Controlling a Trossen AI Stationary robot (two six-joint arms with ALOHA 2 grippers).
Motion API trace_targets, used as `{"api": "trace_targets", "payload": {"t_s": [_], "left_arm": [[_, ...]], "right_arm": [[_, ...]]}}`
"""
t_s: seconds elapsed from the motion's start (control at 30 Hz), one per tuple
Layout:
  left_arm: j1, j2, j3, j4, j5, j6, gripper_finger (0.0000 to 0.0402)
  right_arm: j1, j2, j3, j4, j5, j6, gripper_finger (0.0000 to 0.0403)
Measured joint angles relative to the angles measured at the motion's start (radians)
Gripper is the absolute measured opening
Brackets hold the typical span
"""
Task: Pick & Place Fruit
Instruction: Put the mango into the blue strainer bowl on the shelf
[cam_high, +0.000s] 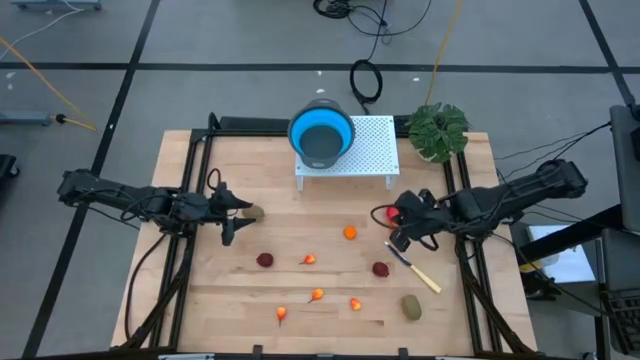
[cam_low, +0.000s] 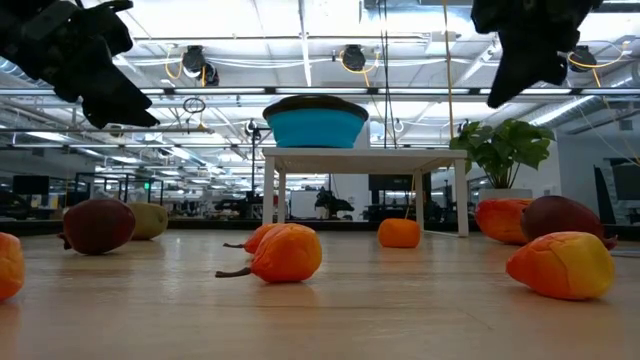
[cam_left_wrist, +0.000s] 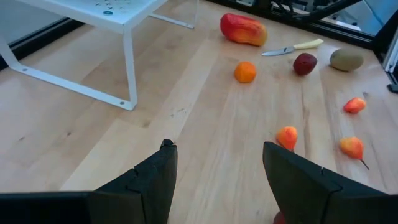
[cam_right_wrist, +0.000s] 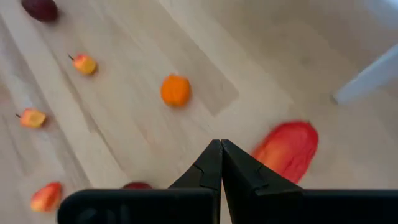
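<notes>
The fruit lies scattered over the wooden desk (cam_high: 200, 300), none of it held. The elongated red-yellow piece (cam_high: 384, 213) rests near the right edge of the spread, just beside the right gripper (cam_high: 398, 240), which hangs above it. A round orange piece (cam_high: 350, 233) sits a little toward the middle of the desk. One dark red ball (cam_high: 264, 260) lies left of centre and the other dark red ball (cam_high: 380, 269) right of centre, close to the knife (cam_high: 418, 271) with its pale handle. One brown-green oval (cam_high: 411, 307) lies near the front right corner, the other brown-green oval (cam_high: 254, 212) just beside the left gripper (cam_high: 232, 222). Four small orange-red bits (cam_high: 316, 295) are spread along the front half of the desk, well apart from one another.

The left gripper hovers above the desk at its left side with jaws standing wide and nothing between them; its wrist view shows bare wood between the fingers (cam_left_wrist: 155, 180). The right gripper's jaws are pressed together with nothing in them.

Behind the fruit, a white perforated stand (cam_high: 375, 150) carries the blue bowl (cam_high: 321, 133) with a grey rim, and a green potted plant (cam_high: 438, 130) stands at the rear right corner.
</notes>
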Motion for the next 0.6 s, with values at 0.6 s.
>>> {"api": "trace_targets", "payload": {"t_s": [0.6], "left_arm": [[0.0,0.0,0.0,0.001,-0.045,0.14,0.0237]], "right_arm": [[-0.066,0.006,0.0,-0.026,-0.068,0.065,0.0]]}}
